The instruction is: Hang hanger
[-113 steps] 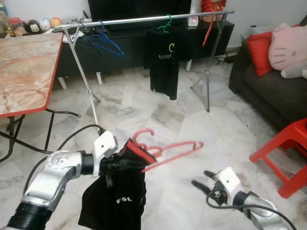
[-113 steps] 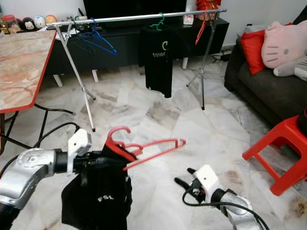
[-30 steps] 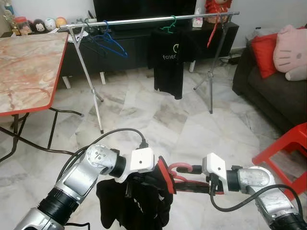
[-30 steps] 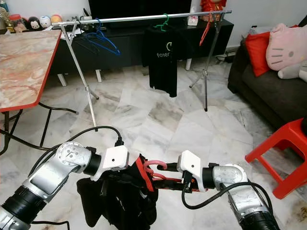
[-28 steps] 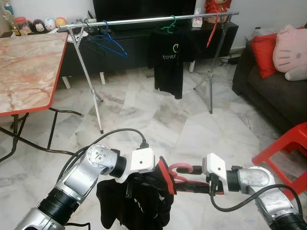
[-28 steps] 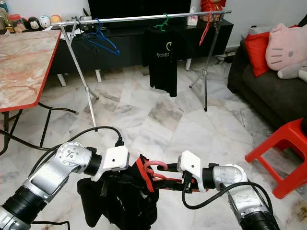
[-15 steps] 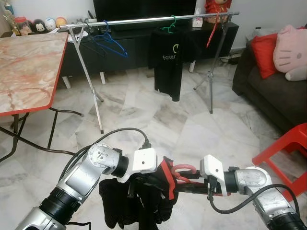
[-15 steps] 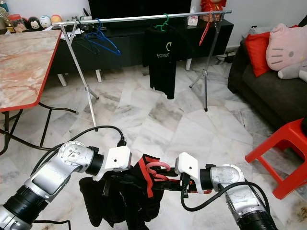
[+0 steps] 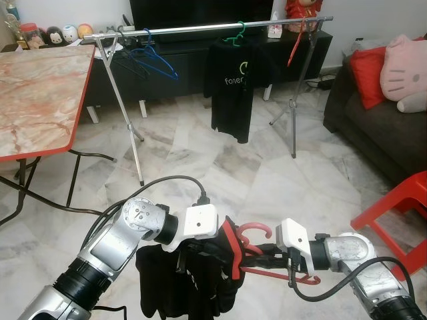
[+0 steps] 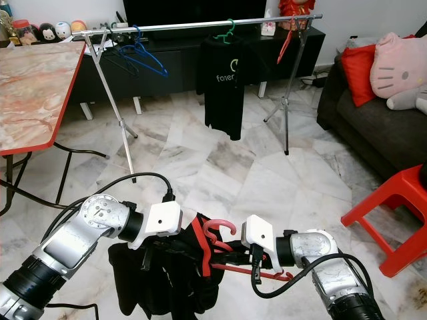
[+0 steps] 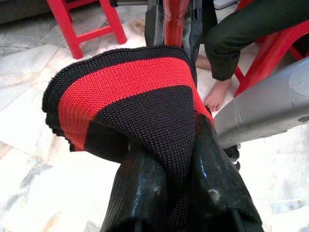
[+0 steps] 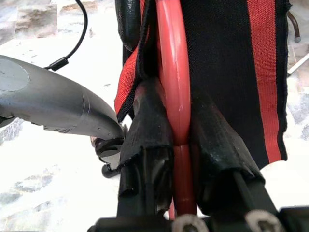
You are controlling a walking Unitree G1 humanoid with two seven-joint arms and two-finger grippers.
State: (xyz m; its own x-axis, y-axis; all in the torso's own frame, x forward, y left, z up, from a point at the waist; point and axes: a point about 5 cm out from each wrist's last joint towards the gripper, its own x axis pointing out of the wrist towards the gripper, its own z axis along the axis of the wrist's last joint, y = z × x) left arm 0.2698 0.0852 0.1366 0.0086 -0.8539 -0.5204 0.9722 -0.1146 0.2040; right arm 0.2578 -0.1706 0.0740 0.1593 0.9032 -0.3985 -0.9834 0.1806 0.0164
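- The left claw point(image 9: 223, 250) was clenched on the red-striped collar of a black garment point(image 9: 183, 283), which drooped low in front of the robot, above the marble floor point(image 9: 220, 167).
- The right claw point(image 12: 176, 125) gripped the red hanger point(image 9: 257, 257) by its shoulder arm, both fingers pressed against the plastic; the hook rose between the two claws, close to the collar.
- The hanger looked only partly seated in the neckline. A sideways pull by either arm could drag the collar off it, or slip the cloth from the left claw's pinch and drop the garment.
- To the robot's left stood a marble-topped desk point(image 9: 40, 87) with a red edge; to the right, a red stool point(image 9: 400, 207) and a dark sofa point(image 9: 373, 127).
- Well beyond, the silver clothes rail point(image 9: 200, 28) carried a blue hanger point(image 9: 157, 63) and a black T-shirt point(image 9: 230, 87); with the rail this far off, a swinging garment could snag on the way.
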